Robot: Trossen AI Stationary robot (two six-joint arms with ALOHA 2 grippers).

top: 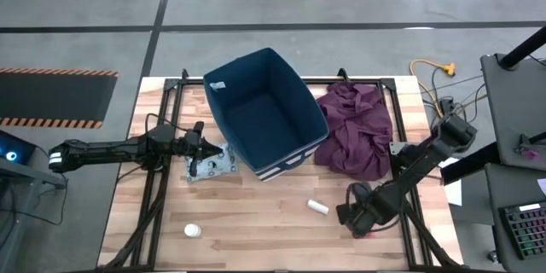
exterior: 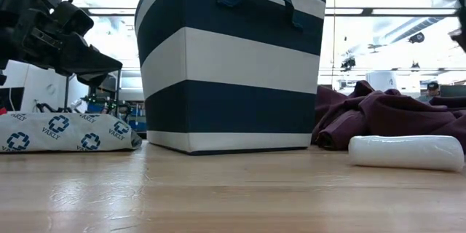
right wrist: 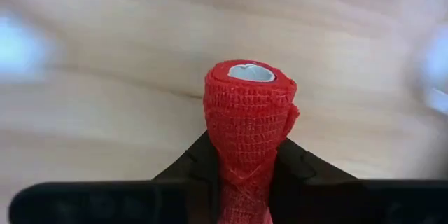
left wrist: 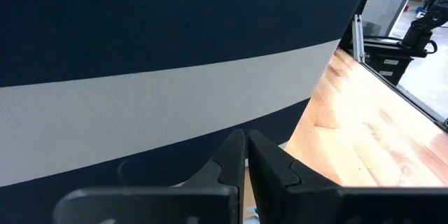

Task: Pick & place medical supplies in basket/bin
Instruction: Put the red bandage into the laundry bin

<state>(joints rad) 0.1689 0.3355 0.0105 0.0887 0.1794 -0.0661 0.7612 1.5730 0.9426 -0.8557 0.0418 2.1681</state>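
My right gripper (right wrist: 246, 161) hovers over the table's near right part (top: 358, 220), shut on the red roll (right wrist: 248, 112). My left gripper (left wrist: 246, 155) is shut and holds nothing. It hangs just above the flat grey-white patterned packet (exterior: 65, 132), close to the navy bin's striped wall (left wrist: 175, 42). The packet (top: 209, 166) lies flat by the bin's near left corner. The white cylinder (top: 318, 207) lies on its side in front of the bin (top: 281, 164). The small white round container (top: 193, 231) stands near the table's near edge. My right gripper pinches the red roll by its curved side, at the end nearer the wrist (right wrist: 245, 171), one finger on each side. The roll lies along the fingers and sticks out past their tips, its hollow white core end (right wrist: 250, 73) pointing away. It is clear of the table.
The maroon cloth (top: 354, 128) is heaped right of the bin, against its wall (exterior: 393, 116). The white cylinder (exterior: 405, 152) lies just in front of it. Bare wood lies between the cylinder and the round container. Cables hang off the table's far right corner (top: 431, 72).
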